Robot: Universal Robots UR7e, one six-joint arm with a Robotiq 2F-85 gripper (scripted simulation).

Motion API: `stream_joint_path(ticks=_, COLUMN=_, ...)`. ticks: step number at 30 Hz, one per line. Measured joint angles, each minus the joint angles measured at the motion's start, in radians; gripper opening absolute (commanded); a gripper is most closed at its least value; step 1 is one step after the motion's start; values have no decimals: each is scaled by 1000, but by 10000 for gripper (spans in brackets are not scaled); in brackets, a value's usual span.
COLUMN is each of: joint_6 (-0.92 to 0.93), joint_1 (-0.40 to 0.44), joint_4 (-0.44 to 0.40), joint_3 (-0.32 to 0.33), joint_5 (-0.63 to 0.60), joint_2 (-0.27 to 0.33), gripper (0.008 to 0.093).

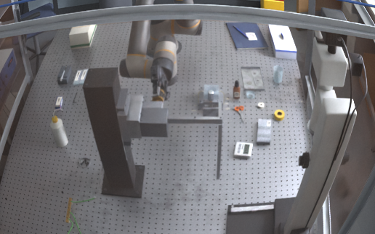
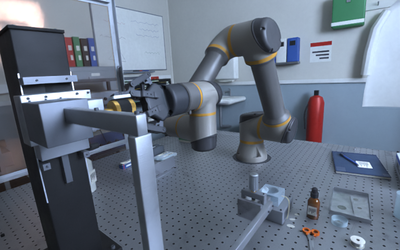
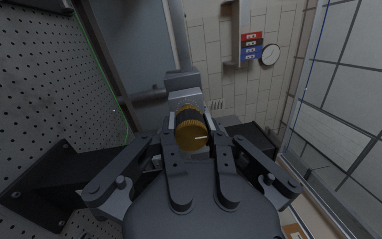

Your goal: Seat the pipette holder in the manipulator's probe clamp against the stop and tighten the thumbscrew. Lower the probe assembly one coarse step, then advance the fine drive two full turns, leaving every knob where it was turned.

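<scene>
The brass-and-black fine drive knob (image 3: pixel 191 131) sticks out of the back of the manipulator's grey stage block (image 1: pixel 152 118), which is mounted on the dark column (image 1: pixel 107 130). My gripper (image 3: pixel 192 128) is closed on this knob, one finger on each side of its black barrel. The knob's white index mark points to the right in the wrist camera. A grey horizontal bar (image 2: pixel 103 118) runs from the stage and turns down into a vertical bar (image 2: pixel 146 191). The probe clamp (image 2: pixel 262 200) with its upright thumbscrew (image 2: pixel 253 181) sits at the low end of the bar.
A white microscope-like stand (image 1: pixel 327 145) fills the right side. Near the clamp lie a brown bottle (image 2: pixel 313 207), orange scissors (image 2: pixel 309 233), a tray (image 2: pixel 351 205) and a notebook (image 2: pixel 358 165). A squeeze bottle (image 1: pixel 59 131) stands left of the column.
</scene>
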Motion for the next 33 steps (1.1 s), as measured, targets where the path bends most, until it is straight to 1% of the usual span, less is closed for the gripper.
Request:
stream_joint_path(ticks=10, joint_6=17, joint_1=0, joint_4=0, joint_3=0, joint_5=0, joint_2=0, gripper=80)
stream_joint_path(ticks=18, joint_6=83, joint_1=0, joint_4=0, joint_3=0, joint_5=0, joint_2=0, gripper=80)
stream_joint_path(ticks=26, joint_6=219, joint_1=0, joint_4=1, joint_3=0, joint_5=0, joint_2=0, gripper=80)
stream_joint_path(ticks=33, joint_6=402, joint_1=0, joint_4=1, joint_3=0, joint_5=0, joint_2=0, gripper=80)
